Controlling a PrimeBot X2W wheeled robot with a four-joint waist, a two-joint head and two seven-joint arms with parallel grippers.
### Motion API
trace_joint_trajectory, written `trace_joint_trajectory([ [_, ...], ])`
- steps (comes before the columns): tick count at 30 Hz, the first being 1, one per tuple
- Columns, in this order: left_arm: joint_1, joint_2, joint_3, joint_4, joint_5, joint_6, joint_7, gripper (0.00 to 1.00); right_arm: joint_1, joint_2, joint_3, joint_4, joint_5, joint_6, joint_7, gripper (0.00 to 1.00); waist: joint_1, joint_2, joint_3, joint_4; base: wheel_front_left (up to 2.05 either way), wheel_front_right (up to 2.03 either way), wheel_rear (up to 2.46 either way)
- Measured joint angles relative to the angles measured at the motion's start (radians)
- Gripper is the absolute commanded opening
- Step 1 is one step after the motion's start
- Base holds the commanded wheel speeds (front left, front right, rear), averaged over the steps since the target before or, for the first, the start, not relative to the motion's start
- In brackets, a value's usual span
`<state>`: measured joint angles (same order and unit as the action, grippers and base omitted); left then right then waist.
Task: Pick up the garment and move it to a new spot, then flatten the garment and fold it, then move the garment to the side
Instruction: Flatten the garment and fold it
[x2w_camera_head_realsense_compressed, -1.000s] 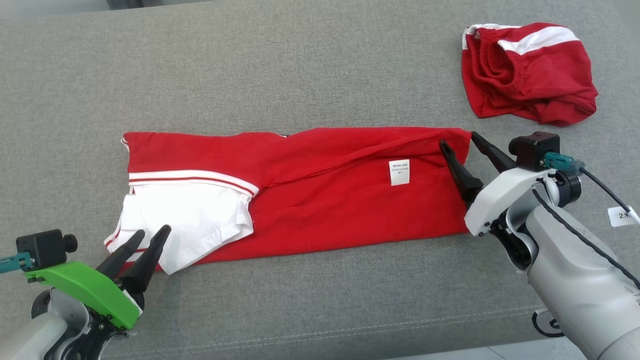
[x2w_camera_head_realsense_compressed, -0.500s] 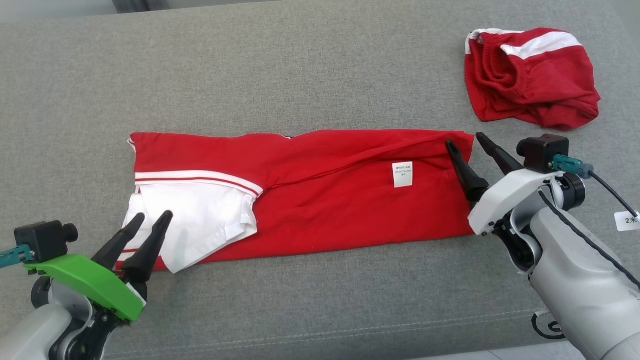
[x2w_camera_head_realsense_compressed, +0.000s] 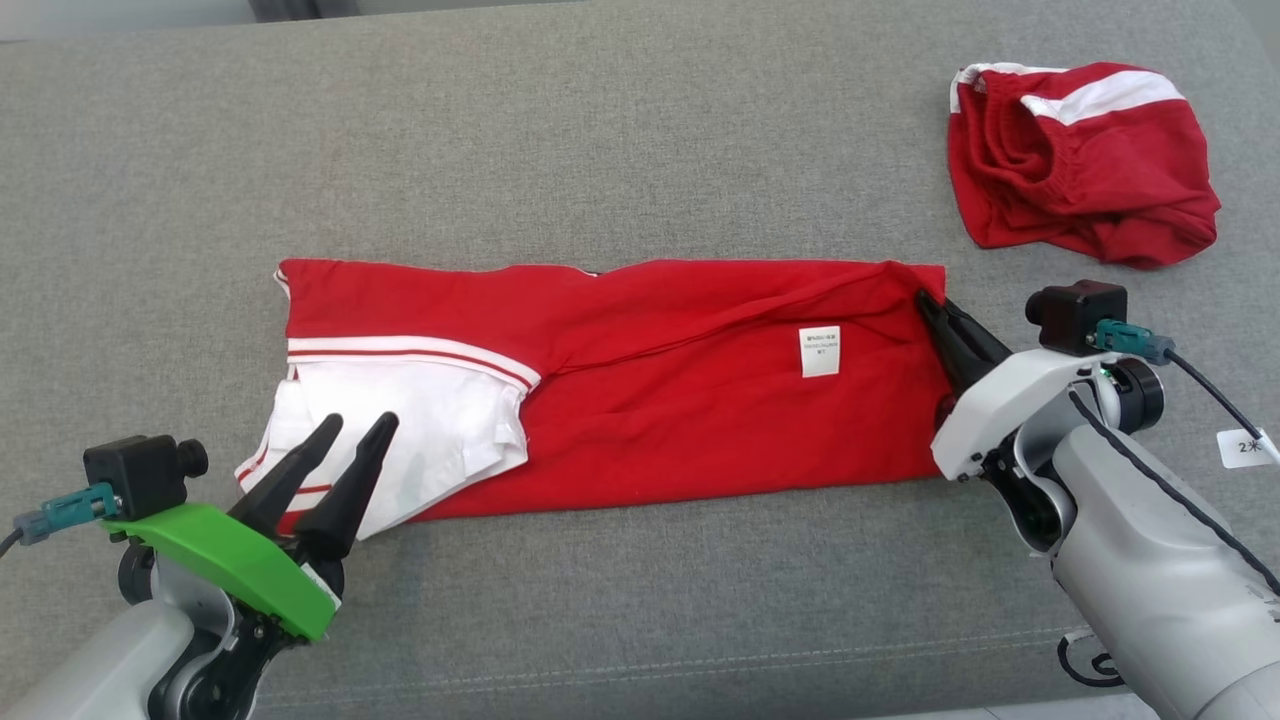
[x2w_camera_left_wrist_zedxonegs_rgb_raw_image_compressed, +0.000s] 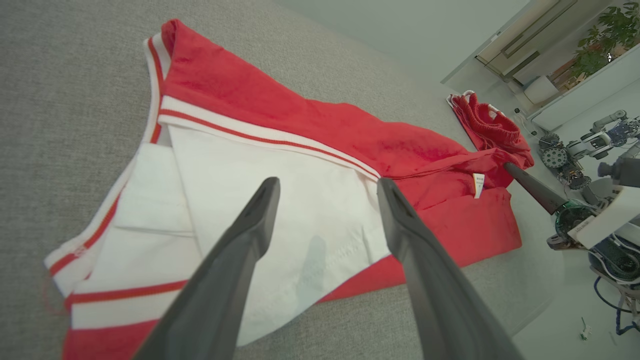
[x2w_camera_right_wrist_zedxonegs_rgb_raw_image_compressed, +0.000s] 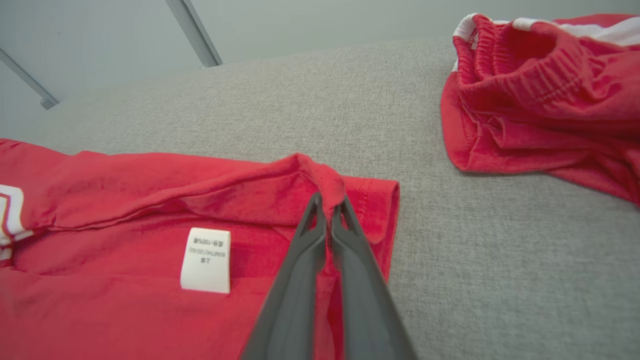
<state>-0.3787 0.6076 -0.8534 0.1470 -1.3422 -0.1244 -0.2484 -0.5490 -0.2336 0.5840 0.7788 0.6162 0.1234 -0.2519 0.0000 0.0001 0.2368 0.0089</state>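
The garment (x2w_camera_head_realsense_compressed: 680, 390) is a red shirt with white, red-striped panels, lying folded into a long strip across the grey cushion; a white label (x2w_camera_head_realsense_compressed: 819, 351) faces up. My right gripper (x2w_camera_head_realsense_compressed: 932, 303) is shut on the strip's far right corner, and the right wrist view shows a pinch of red cloth (x2w_camera_right_wrist_zedxonegs_rgb_raw_image_compressed: 327, 187) bunched between the fingertips. My left gripper (x2w_camera_head_realsense_compressed: 358, 424) stands open just above the white panel (x2w_camera_left_wrist_zedxonegs_rgb_raw_image_compressed: 280, 200) at the strip's left end, holding nothing. The garment (x2w_camera_left_wrist_zedxonegs_rgb_raw_image_compressed: 425, 160) stretches away from those open fingers in the left wrist view.
A second red garment with a white band (x2w_camera_head_realsense_compressed: 1085, 160) lies crumpled at the back right of the grey cushion (x2w_camera_head_realsense_compressed: 600, 130), a short gap from my right gripper. The cushion's front seam (x2w_camera_head_realsense_compressed: 650, 665) runs near the bottom edge. A tagged cable (x2w_camera_head_realsense_compressed: 1245, 445) hangs off the right wrist.
My right gripper has shut on the garment's right corner; its fingers stood open astride that edge before. My left gripper has edged forward over the white panel, still open. The camera has shifted slightly.
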Motion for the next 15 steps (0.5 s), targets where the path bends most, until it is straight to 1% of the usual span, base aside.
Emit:
trace_joint_trajectory([
  [5, 0.001, -0.021, 0.01, -0.002, 0.001, 0.0, 0.0, 1.0, 0.0, 0.001, -0.002, -0.009, -0.001, 0.0, 0.0, 0.0, 0.0, 0.0, -0.003, 0.0, 0.0, 0.0, 0.0],
  [11, 0.005, -0.049, 0.037, -0.009, 0.008, 0.0, 0.0, 1.0, 0.009, -0.01, -0.021, -0.084, -0.024, 0.0, 0.0, 0.0, 0.0, 0.0, -0.007, -0.004, 0.0, 0.0, 0.0],
  [12, 0.006, -0.051, 0.042, -0.01, 0.008, 0.0, 0.0, 1.0, 0.014, -0.015, -0.02, -0.088, -0.031, 0.0, 0.0, 0.1, 0.0, 0.0, -0.007, -0.005, 0.0, 0.0, 0.0],
  [14, 0.01, -0.052, 0.048, -0.01, 0.008, 0.0, 0.0, 1.0, 0.035, -0.024, -0.017, -0.092, -0.038, 0.0, 0.0, 0.18, 0.0, 0.0, -0.007, -0.007, 0.0, 0.0, 0.0],
  [15, 0.018, -0.052, 0.053, -0.01, 0.009, 0.0, 0.0, 1.0, 0.06, -0.031, -0.004, -0.082, -0.046, 0.0, 0.0, 0.2, 0.0, 0.0, -0.007, -0.01, 0.0, 0.0, 0.0],
])
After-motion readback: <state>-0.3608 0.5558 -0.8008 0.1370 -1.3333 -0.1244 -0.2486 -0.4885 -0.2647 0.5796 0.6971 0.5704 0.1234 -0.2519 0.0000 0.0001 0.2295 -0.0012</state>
